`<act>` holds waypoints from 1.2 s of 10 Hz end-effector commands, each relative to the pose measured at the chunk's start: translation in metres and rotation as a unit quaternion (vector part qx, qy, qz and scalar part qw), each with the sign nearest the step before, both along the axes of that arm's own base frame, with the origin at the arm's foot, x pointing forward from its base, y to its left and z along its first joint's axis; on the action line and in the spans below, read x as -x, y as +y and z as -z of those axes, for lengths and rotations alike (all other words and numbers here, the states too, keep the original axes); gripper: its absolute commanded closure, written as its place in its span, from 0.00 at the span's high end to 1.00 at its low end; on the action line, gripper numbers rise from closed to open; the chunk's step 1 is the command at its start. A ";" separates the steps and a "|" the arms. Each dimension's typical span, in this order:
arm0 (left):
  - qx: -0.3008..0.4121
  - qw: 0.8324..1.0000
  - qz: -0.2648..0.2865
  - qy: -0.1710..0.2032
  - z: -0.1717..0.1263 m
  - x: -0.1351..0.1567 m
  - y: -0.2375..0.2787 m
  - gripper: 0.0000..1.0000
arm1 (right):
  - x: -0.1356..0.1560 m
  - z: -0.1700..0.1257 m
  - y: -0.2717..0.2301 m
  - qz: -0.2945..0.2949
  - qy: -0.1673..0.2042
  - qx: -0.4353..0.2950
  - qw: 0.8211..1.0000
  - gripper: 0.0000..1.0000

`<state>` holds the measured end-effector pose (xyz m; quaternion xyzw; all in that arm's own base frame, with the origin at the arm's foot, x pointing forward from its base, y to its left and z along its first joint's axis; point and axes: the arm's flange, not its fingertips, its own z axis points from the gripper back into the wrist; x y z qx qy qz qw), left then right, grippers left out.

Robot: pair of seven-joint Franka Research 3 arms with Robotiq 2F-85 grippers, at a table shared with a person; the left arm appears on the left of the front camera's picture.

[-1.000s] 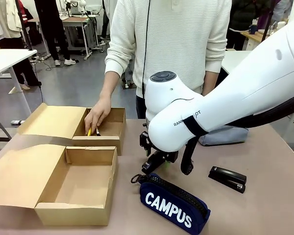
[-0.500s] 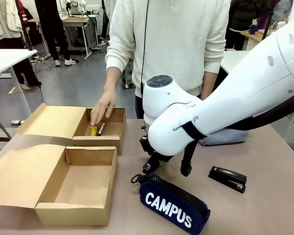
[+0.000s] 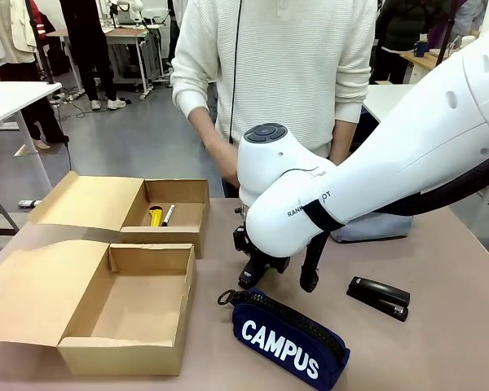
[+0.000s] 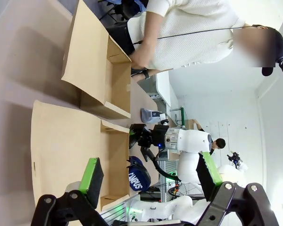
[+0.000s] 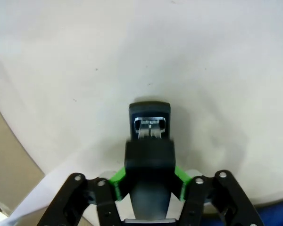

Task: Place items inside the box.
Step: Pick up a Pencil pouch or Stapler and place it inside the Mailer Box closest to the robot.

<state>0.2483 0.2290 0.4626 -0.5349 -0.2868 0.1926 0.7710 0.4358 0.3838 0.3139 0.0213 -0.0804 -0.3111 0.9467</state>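
- My right gripper is clamped on a black stapler, with a green pad pressed to each side of it, over the pale table.
- That hold sits mid-table, just beyond the navy "CAMPUS" pencil case near the front edge.
- My left gripper has its fingers wide apart.
- A second stapler lies to the right, and the grey pencil case lies farther back.
- The yellow knife lies in the far box on the left.
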 end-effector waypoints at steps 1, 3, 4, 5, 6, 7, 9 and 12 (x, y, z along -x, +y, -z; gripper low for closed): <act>0.003 1.000 0.001 -0.016 0.000 0.000 0.000 1.00 | 0.023 -0.039 -0.016 -0.008 -0.033 -0.022 0.999 0.00; 0.003 1.000 0.001 -0.016 0.000 0.000 0.000 1.00 | 0.074 -0.113 -0.049 -0.085 -0.013 -0.037 0.996 0.00; 0.003 1.000 0.001 -0.016 0.000 0.000 0.000 1.00 | 0.101 -0.131 -0.055 -0.129 -0.009 -0.031 0.991 0.00; 0.003 1.000 0.001 -0.016 0.000 0.000 0.000 1.00 | 0.123 -0.138 -0.056 -0.164 0.001 -0.034 0.986 0.00; 0.003 1.000 0.001 -0.016 0.000 0.000 0.000 1.00 | 0.145 -0.140 -0.054 -0.216 0.016 -0.045 0.975 0.00; 0.003 1.000 0.001 -0.016 0.000 0.000 0.000 1.00 | 0.165 -0.142 -0.051 -0.270 0.028 -0.059 0.961 0.00; 0.003 1.000 0.001 -0.016 0.000 0.000 0.000 1.00 | 0.200 -0.140 -0.043 -0.394 0.049 -0.058 0.916 0.00; 0.003 1.000 0.001 -0.016 0.000 0.000 0.000 1.00 | 0.198 -0.142 -0.033 -0.345 0.036 -0.057 0.936 0.00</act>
